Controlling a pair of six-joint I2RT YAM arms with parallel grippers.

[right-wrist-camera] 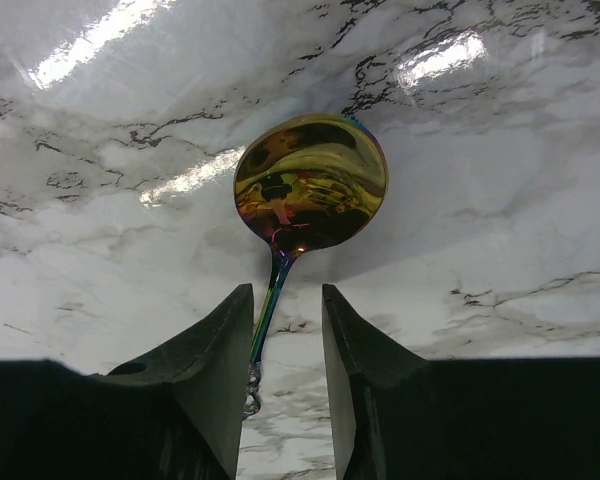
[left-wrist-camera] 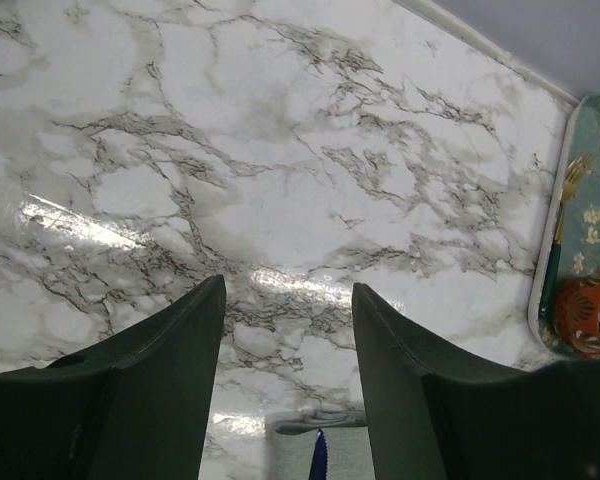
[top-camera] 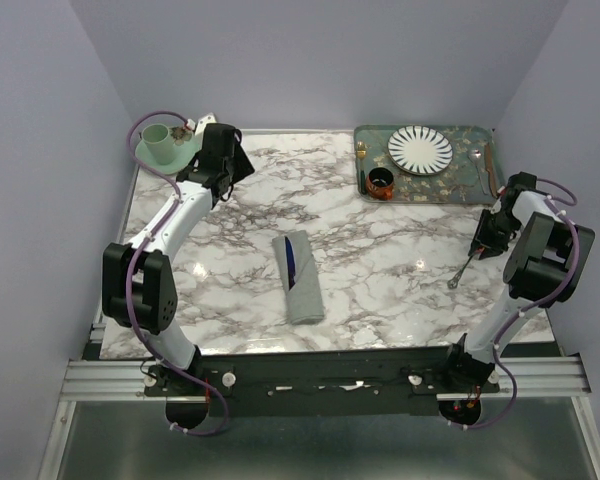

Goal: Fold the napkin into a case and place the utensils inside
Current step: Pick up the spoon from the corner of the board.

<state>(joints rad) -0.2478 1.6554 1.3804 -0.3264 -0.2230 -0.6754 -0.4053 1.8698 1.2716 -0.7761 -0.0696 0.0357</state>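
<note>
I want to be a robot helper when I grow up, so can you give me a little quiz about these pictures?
1. True or false: the left gripper holds something.
2. Whose handle sits inside the right gripper? A fork, B spoon, C cup.
3. Fill in: the blue handle lies on the folded grey ____.
Key: 1 false, it is open and empty. 2 B. 3 napkin.
</note>
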